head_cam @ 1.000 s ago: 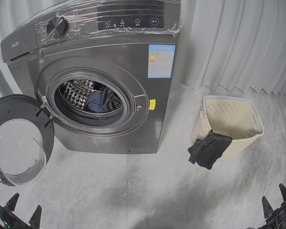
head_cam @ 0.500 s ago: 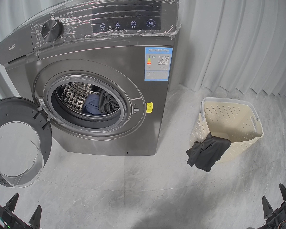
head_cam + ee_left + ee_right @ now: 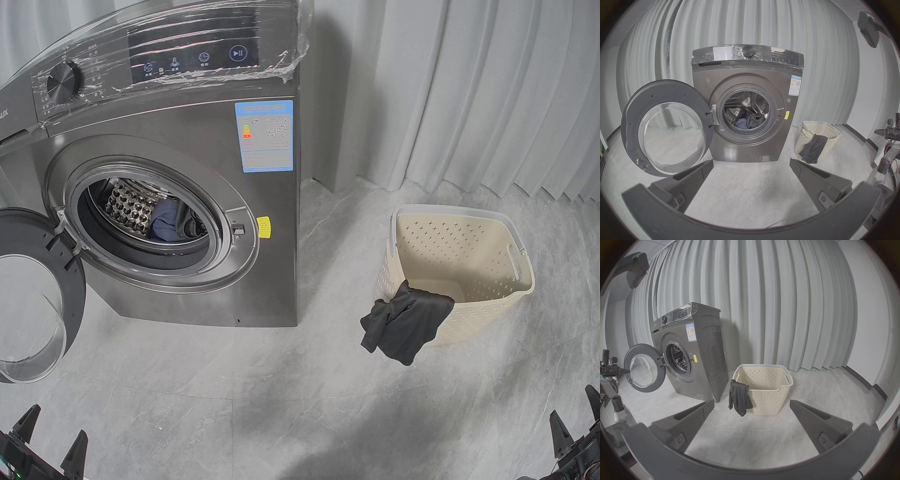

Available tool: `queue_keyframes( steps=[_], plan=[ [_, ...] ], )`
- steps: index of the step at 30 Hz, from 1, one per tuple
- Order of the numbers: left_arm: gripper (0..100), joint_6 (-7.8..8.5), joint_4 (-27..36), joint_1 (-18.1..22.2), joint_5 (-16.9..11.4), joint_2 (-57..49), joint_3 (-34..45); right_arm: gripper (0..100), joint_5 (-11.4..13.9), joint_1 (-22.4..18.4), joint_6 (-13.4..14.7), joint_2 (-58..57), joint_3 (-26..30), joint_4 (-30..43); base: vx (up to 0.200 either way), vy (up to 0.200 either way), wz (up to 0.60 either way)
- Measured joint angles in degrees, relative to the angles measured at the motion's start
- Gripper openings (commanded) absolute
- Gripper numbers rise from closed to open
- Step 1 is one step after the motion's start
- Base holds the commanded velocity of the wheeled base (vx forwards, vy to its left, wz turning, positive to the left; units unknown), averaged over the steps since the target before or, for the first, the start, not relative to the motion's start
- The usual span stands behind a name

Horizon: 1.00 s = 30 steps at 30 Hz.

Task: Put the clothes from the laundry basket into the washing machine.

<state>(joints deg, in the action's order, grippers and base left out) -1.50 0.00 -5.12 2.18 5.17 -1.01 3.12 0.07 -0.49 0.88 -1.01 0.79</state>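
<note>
Clothes sit in neither gripper: the left gripper [image 3: 750,162] and right gripper [image 3: 751,402] both hang over the grey floor [image 3: 281,387] with jaws spread wide, holding nothing. Farther out, 1 dark garment [image 3: 406,322] drapes over the rim of the laundry basket [image 3: 494,215] (at the corner nearest the washing machine [image 3: 187,119]). 2 pieces [image 3: 172,222], blue and dark, lie in the drum behind the open door [image 3: 25,228].

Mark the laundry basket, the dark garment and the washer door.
laundry basket [image 3: 456,250], head view, inner far wall.
dark garment [image 3: 406,322], head view, middle of the cloth draped over the rim.
washer door [image 3: 25,234], head view, dark upper frame.
</note>
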Motion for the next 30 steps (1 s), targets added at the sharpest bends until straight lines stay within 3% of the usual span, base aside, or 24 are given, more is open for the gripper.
queue_keyframes(
  steps=[21,30],
  plan=[
    [100,-0.24,0.0,0.0,0.0,0.0,0.0,100,0.0,0.0,0.0,0.0,0.0,0.0,0.000,0.000,0.00],
    [100,-0.24,0.0,0.0,0.0,0.0,0.0,100,0.0,0.0,0.0,0.0,0.0,0.0,0.000,-0.200,0.00]
  ],
)
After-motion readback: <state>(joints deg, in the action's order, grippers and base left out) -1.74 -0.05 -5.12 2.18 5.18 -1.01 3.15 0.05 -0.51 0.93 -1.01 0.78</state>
